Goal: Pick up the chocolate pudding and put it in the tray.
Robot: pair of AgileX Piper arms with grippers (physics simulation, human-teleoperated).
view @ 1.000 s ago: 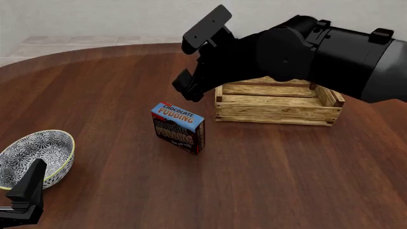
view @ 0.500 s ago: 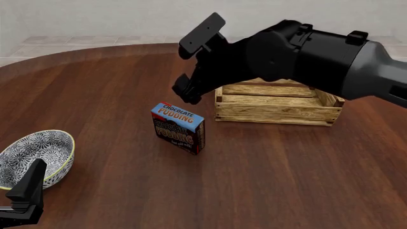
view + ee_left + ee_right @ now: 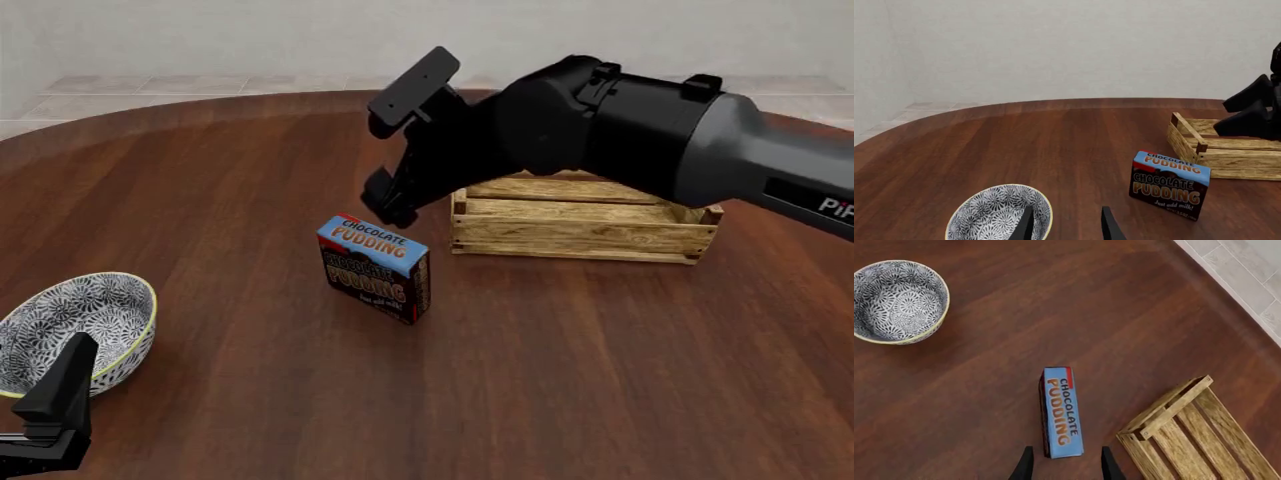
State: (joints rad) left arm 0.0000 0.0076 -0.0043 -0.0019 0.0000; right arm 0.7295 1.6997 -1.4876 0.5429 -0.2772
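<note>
Black right pincer [image 3: 384, 201] above chocolate pudding [image 3: 375, 267].

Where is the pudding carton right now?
In the front view the chocolate pudding stands upright on the table, centre-left, just left of the tray and below the right pincer.

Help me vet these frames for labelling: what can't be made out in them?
- Tray: front view, the right arm covers its far side; both wrist views cut it at the frame edge.
- Right gripper: right wrist view shows only the fingertips; front view shows its back.
- Left gripper: its base is cut off in the left wrist view.
- Chocolate pudding: its back face shows in no view.
- Bowl: partly cropped in front and left wrist views.
</note>
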